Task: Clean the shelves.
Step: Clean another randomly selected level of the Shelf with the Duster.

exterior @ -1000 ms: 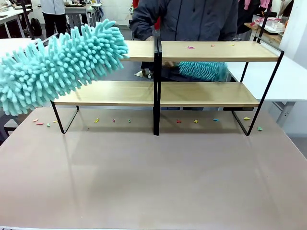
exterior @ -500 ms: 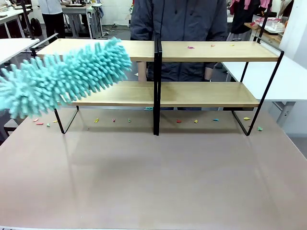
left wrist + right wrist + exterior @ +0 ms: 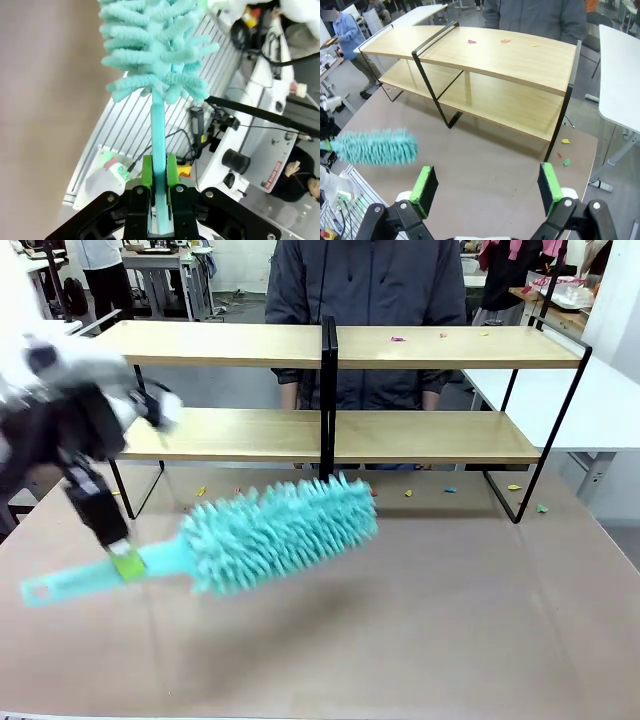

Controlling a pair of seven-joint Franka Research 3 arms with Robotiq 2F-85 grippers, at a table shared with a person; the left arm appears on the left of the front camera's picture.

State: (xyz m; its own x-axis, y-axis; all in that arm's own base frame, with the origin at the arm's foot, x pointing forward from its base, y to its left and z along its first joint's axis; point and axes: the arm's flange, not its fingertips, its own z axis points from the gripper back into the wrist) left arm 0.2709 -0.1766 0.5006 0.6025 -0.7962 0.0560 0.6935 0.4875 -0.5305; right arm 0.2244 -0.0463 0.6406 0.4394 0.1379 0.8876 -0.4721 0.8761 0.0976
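The left hand [image 3: 125, 562], at lower left, is clenched on the thin handle of a teal duster [image 3: 280, 532]. Its head looks soft and light and hangs over the desk [image 3: 420, 630]. The shelves [image 3: 430, 435] span the upper frame. They are stiff boards on a thin frame, likely easy to shove. The right hand [image 3: 487, 184] is spread wide and empty.

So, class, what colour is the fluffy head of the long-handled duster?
The long-handled microfibre duster has a turquoise fluffy head, clearest in the front view.

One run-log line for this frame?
left jaws shut on duster handle | duster in front of shelves | right jaws open | scraps on top board
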